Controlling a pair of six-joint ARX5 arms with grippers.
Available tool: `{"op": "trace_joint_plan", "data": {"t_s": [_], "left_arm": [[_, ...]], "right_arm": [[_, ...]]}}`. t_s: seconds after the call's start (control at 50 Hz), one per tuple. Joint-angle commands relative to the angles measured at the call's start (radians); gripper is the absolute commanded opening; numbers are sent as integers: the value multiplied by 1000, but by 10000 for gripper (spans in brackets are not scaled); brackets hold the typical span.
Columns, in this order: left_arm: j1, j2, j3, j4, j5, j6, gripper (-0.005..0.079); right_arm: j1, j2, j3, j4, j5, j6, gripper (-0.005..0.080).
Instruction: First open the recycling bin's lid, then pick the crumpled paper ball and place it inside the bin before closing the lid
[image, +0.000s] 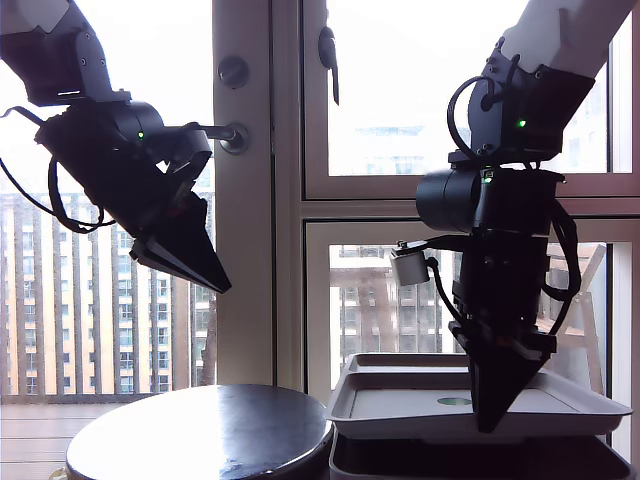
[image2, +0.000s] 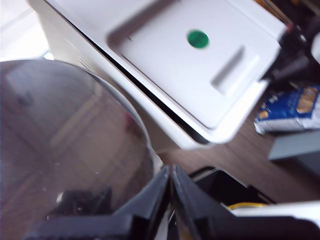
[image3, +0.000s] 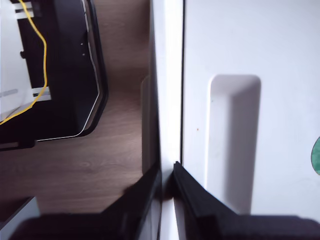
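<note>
Lid (image: 400, 398) sitting on the bin (image: 480, 460), lower right of the exterior view.
My second claw (image3: 167, 172) is pinching its rim; my first claw (image2: 171, 172), clenched and empty, is hovering over the desk (image: 190, 430).

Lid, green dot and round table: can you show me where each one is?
lid (image2: 165, 55), first wrist view, flat middle panel.
green dot (image2: 197, 38), first wrist view, its centre.
round table (image: 200, 430), exterior view, shiny top.
</note>
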Motion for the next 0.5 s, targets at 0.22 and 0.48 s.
{"op": "trace_joint_plan", "data": {"t_s": [0.22,0.48], "left_arm": [[-3,-9,-16,-9,4,12,-24],[-3,-9,-16,-8,5,1,-24]], "right_arm": [[-8,5,0,-2,-28,13,232],[-8,0,2,-115,-30,64,230]]}}
